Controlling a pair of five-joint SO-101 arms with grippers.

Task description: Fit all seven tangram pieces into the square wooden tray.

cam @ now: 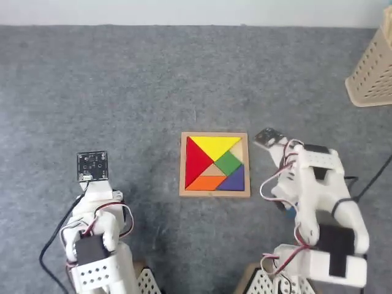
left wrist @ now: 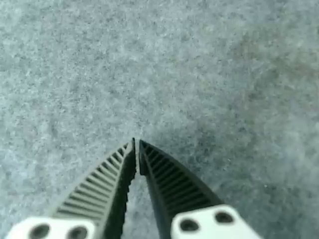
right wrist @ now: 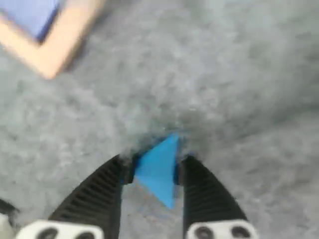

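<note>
Right gripper clamps blue triangle near tray.

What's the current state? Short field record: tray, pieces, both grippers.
tray: square wooden tray on grey mat, between the arms
in tray: red triangle, yellow triangle, green square, orange piece, purple triangle
unclear: two tan triangular patches, pieces or gaps
right gripper: fingers shut on blue triangle, beside the tray
left gripper: fingers shut, empty, over mat
</note>
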